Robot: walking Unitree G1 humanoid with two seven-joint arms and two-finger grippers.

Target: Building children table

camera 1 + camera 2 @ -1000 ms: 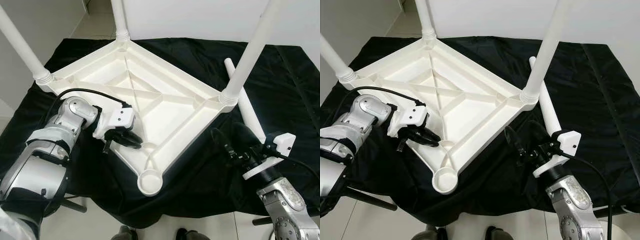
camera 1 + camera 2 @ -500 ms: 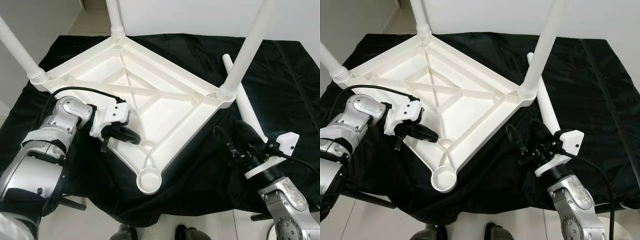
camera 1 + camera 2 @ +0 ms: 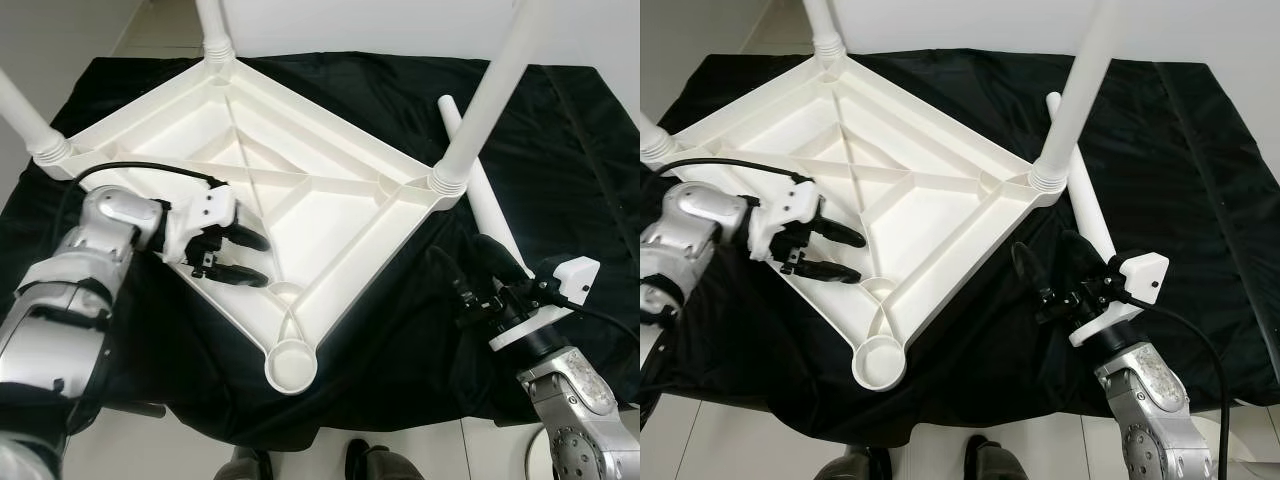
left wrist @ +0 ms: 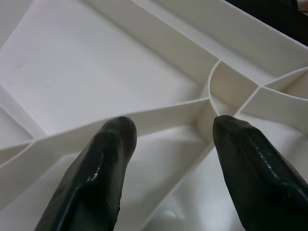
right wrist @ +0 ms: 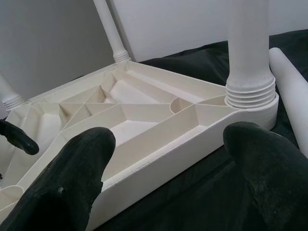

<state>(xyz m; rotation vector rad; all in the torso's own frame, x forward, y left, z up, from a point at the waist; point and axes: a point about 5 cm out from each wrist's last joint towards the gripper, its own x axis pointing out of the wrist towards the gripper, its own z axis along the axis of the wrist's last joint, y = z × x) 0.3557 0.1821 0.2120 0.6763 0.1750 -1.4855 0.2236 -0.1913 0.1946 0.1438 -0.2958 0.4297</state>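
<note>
The white children's table top (image 3: 300, 190) lies upside down on a black cloth (image 3: 560, 130). Three white legs stand in its corners: far (image 3: 212, 25), left (image 3: 25, 115) and right (image 3: 480, 100). The near corner socket (image 3: 290, 365) holds nothing. A fourth leg (image 3: 485, 200) lies loose on the cloth beside the right corner. My left gripper (image 3: 243, 258) is open at the top's near-left rim, both fingers over the inner ribs (image 4: 159, 113). My right gripper (image 3: 472, 265) is open and holds nothing, low over the cloth and facing the right corner (image 5: 250, 103).
The cloth-covered surface ends close in front of me, with pale floor below. A person's shoes (image 3: 370, 465) show at that front edge. White walls stand behind and to the left.
My left gripper's fingers have spread apart at the rim. The whole view has shifted slightly. The right gripper stays much where it was.
</note>
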